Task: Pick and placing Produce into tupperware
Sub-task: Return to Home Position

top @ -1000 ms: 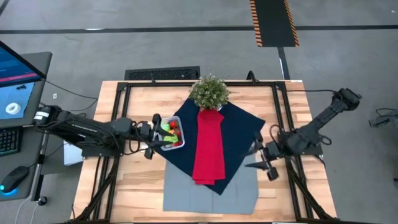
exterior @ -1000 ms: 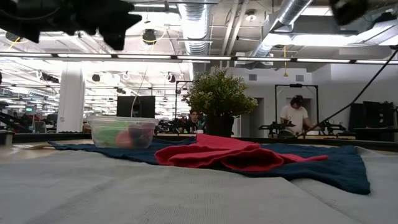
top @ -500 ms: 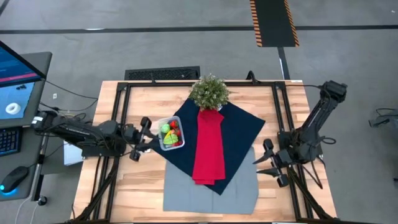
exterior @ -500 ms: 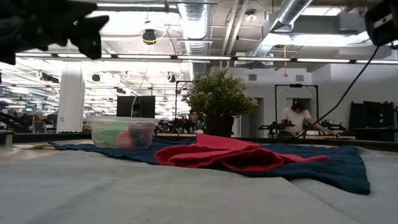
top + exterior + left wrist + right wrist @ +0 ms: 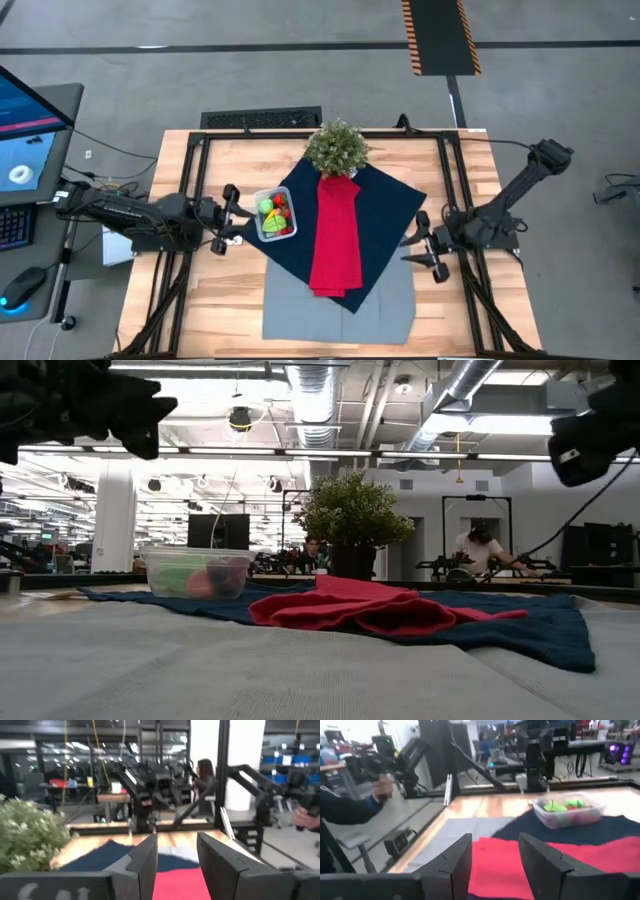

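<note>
We judge this the homing step: the produce (image 5: 268, 208) lies in the tupperware (image 5: 259, 222) at the navy cloth's (image 5: 385, 215) left corner; our left gripper (image 5: 226, 219) and right gripper (image 5: 428, 246) gape empty, needing only retreat

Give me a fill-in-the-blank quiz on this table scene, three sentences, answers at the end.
The small clear plastic container of toy produce sits on the dark ___ cloth.
The bushy green potted plant stands at one end of the long ___ cloth strip.
The left end effector and the right end effector are both open and hold ___.
Missing words: blue; red; nothing.
</note>
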